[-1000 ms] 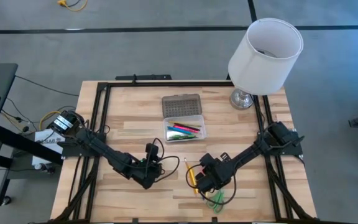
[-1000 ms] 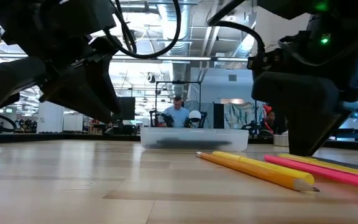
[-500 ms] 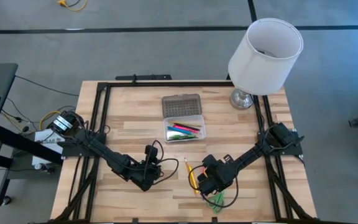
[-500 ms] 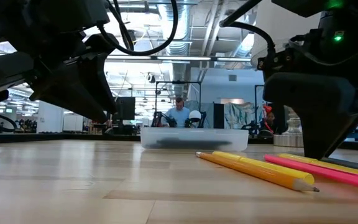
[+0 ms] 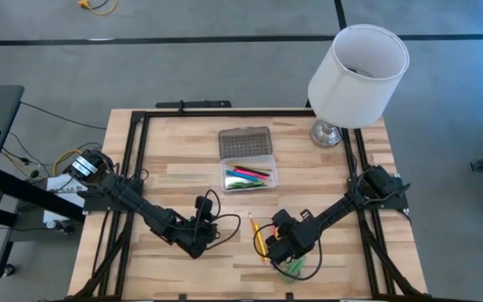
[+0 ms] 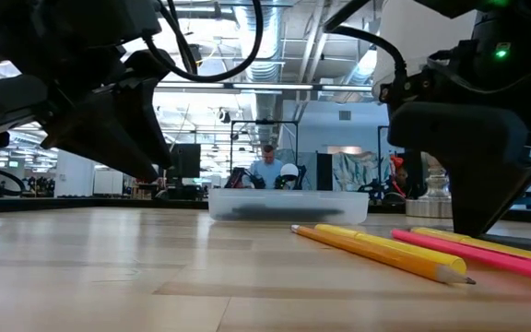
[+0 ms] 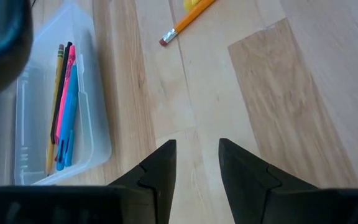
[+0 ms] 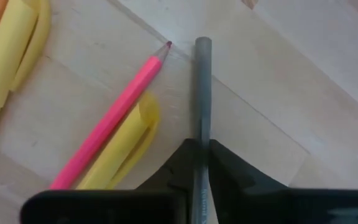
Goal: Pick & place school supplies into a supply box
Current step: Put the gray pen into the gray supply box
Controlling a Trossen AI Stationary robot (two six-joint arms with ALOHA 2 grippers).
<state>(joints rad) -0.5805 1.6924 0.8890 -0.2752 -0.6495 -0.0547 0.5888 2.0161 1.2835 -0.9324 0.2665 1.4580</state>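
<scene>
High view: wooden table (image 5: 174, 176) framed by dark rails, supply box (image 5: 247, 168) near centre toward 12 o'clock, lid folded back, coloured pens inside. White lampshade (image 5: 357, 74) crowds the 1 o'clock corner. Left gripper (image 5: 198, 243) low at 7 o'clock of the box, bare wood around it. Right gripper (image 5: 280, 252) at 5 o'clock of the box, down over loose supplies, green scissors (image 5: 292, 268) just beside it near the front edge, yellow pencil (image 5: 256, 232) toward 9 o'clock of it. Low view: both arms loom dark overhead, box (image 6: 289, 205) far across the table, open wood before it; yellow pencil (image 6: 376, 254) and pink pencil (image 6: 468, 254) lie in the foreground at 4 o'clock; a person sits far behind in the room. No readable writing anywhere. Left wrist view: fingers (image 7: 160, 171) parted, nothing between them, bare wood ahead; box wall (image 7: 98, 134) with pens, orange pencil (image 7: 185, 23) beyond. Right wrist view: right gripper (image 8: 201, 152) clenched on a grey pen (image 8: 202, 93), pink pencil (image 8: 114, 115) and yellow marker (image 8: 120, 155) just beside.
</scene>
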